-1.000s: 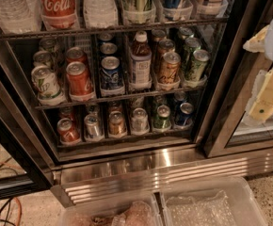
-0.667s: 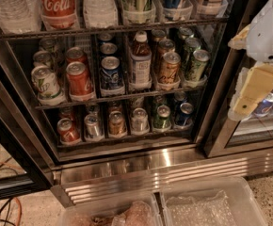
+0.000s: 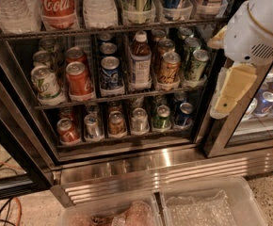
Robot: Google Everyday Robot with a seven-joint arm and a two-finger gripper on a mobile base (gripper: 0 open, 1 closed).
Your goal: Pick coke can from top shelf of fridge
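The coke can (image 3: pixel 56 3), red with white Coca-Cola script, stands at the left of the top shelf (image 3: pixel 127 28), its top cut off by the picture's edge. Clear water bottles stand on both sides of it. The fridge (image 3: pixel 150 168) is open on this side, with wire racks and a ribbed steel base. My gripper (image 3: pixel 231 92), cream-coloured on a white arm (image 3: pixel 259 27), hangs at the right in front of the black door frame. It is well to the right of the coke can, lower than it, and holds nothing that I can see.
The middle rack holds a red-orange can (image 3: pixel 79 79), a blue can (image 3: pixel 111 73), a bottle (image 3: pixel 140 62) and green cans. The lower rack holds more cans. Two clear plastic bins (image 3: pixel 207 204) sit on the floor in front. Cables (image 3: pixel 0 173) lie at the left. Blue cans (image 3: pixel 268 102) stand behind the right glass door.
My arm and gripper have come further into view from the right edge, moving left and towards the open shelves. The cans and bottles have not moved.
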